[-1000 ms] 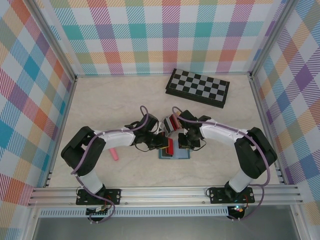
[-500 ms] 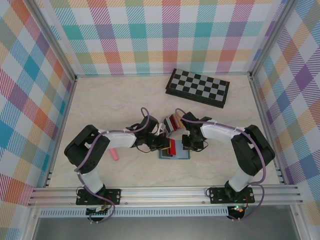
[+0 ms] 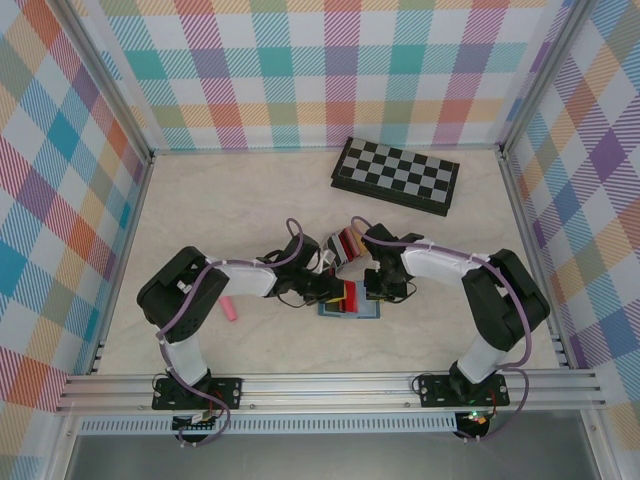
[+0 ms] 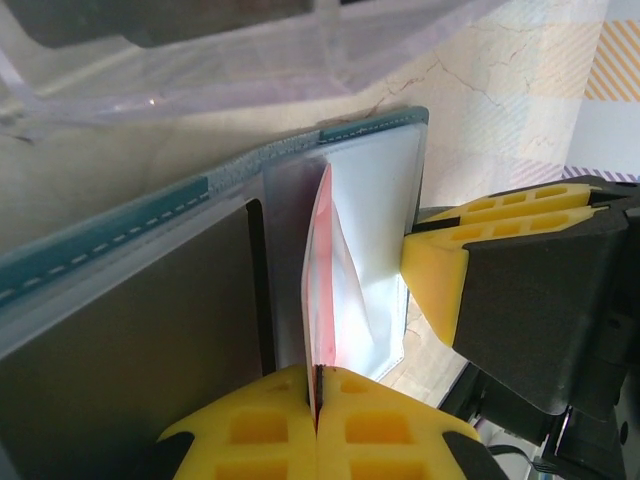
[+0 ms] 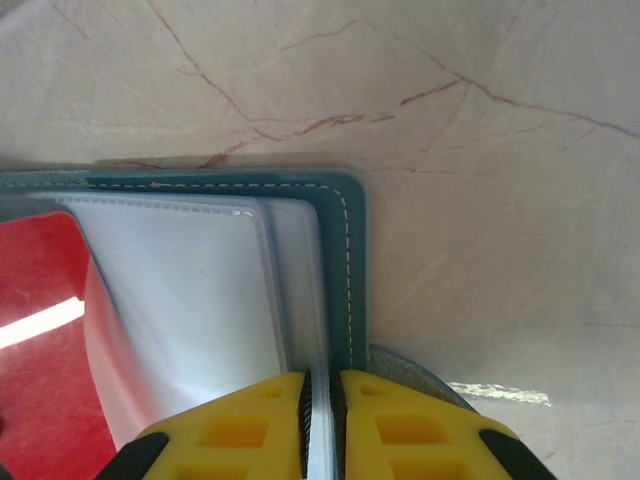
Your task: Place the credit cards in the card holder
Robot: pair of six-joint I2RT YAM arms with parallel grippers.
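The teal card holder (image 3: 352,309) lies open on the table between both arms. My left gripper (image 3: 335,292) is shut on a red credit card (image 3: 349,294) that stands on edge over it. In the left wrist view the red card (image 4: 322,290) runs from the left gripper (image 4: 318,376) into a clear sleeve of the holder (image 4: 150,215). My right gripper (image 5: 322,385) is shut on the edge of a clear sleeve, beside the holder's teal border (image 5: 345,260); the red card (image 5: 40,340) shows at the left there. More cards stand in a grey rack (image 3: 343,245).
A folded chessboard (image 3: 396,175) lies at the back right. A pink stick (image 3: 229,308) rests inside the bend of the left arm. The clear rack (image 4: 200,50) sits just behind the holder. Plaid walls and metal rails close in the table.
The left arm has reached a little further right, bringing the red card closer over the holder's sleeve. The right gripper has stayed at the holder's right edge, its jaws tightening slightly.
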